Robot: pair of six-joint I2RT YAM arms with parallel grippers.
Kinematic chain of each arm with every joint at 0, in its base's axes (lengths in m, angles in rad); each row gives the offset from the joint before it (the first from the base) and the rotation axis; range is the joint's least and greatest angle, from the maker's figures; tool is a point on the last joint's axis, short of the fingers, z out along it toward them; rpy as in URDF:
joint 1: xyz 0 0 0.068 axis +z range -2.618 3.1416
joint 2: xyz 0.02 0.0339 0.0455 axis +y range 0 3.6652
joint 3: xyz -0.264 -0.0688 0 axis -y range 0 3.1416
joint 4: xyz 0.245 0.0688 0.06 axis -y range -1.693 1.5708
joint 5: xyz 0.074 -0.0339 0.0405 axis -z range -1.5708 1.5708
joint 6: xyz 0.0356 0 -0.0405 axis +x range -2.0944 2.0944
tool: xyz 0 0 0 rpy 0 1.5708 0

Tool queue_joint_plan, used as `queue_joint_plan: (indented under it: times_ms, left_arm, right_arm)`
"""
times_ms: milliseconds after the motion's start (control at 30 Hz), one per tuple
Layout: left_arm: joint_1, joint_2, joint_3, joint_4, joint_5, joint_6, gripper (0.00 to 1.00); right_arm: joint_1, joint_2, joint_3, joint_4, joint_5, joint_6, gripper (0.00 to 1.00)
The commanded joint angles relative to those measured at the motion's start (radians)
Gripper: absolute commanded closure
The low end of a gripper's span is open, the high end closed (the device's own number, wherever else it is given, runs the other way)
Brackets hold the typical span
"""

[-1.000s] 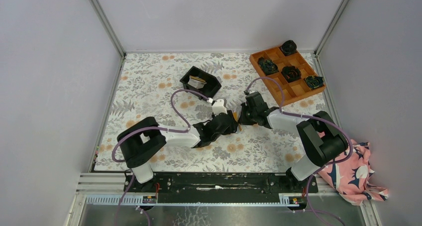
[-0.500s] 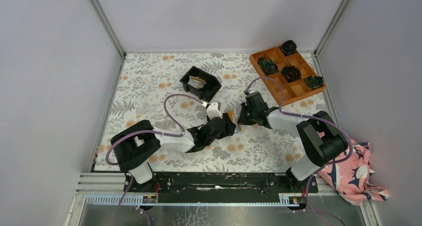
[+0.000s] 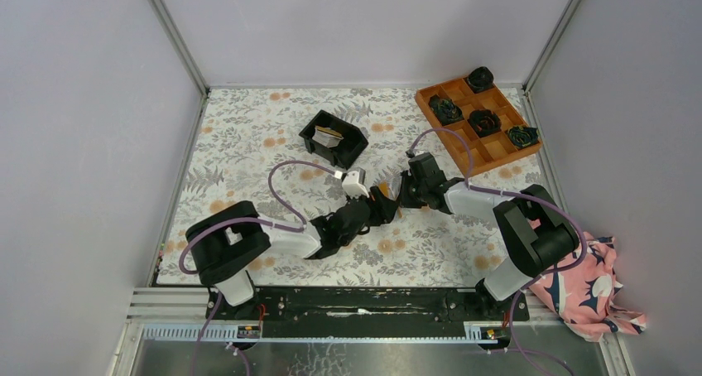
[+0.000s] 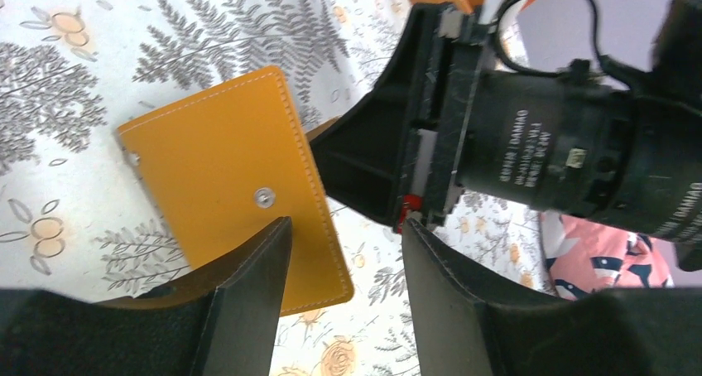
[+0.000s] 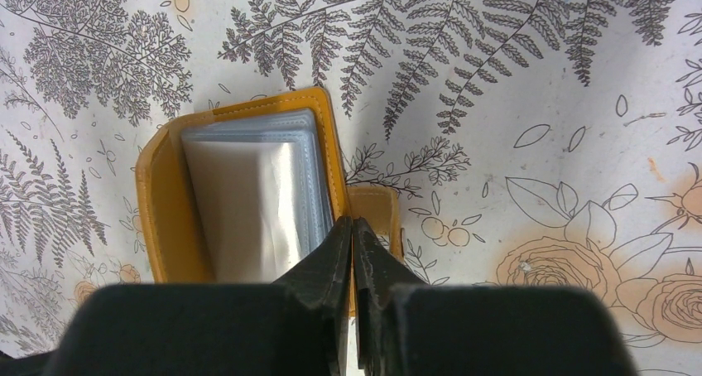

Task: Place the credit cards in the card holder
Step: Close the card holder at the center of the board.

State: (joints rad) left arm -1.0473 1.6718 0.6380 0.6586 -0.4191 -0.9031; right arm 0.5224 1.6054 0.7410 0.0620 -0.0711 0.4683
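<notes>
The card holder [image 5: 240,185] lies open on the floral table, orange-tan outside with clear pockets inside. My right gripper [image 5: 353,220] is shut on its right edge beside the small snap tab. In the left wrist view the holder's orange cover [image 4: 223,161] stands tilted, and my left gripper [image 4: 346,227] is open just in front of it, one finger overlapping the cover's lower edge and nothing between the jaws. From above, both grippers meet at mid-table around the card holder [image 3: 383,192]. The credit cards [image 3: 329,135] sit in the black bin [image 3: 353,148], beyond the left arm.
An orange compartment tray [image 3: 495,150] with dark rosettes stands at the back right. A pink patterned cloth [image 3: 584,297] lies off the table's near right corner. Grey walls close in the left, back and right sides.
My left arm has risen a little, and its jaws have spread wider. The right gripper has stayed at the card holder's edge.
</notes>
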Motion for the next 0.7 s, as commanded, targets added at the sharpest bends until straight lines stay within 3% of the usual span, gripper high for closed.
queue_joint_plan:
  times_ms: [0, 133, 333, 667]
  left_arm:
    - [-0.015, 0.023, 0.013, 0.144, -0.04, 0.041, 0.43]
    - [-0.018, 0.057, 0.009, 0.169, -0.02, 0.024, 0.48]
    - [-0.019, 0.088, -0.055, 0.291, -0.014, -0.027, 0.65]
    - [-0.017, 0.147, -0.103, 0.427, 0.015, -0.083, 0.8]
  right_arm:
    - [-0.014, -0.001, -0.012, -0.01, 0.057, -0.005, 0.91]
    - [-0.022, -0.006, -0.017, -0.01, 0.065, -0.007, 0.92]
    - [-0.035, -0.015, -0.031, -0.007, 0.064, -0.008, 0.92]
    - [-0.042, 0.006, -0.023, -0.006, 0.047, -0.005, 0.94]
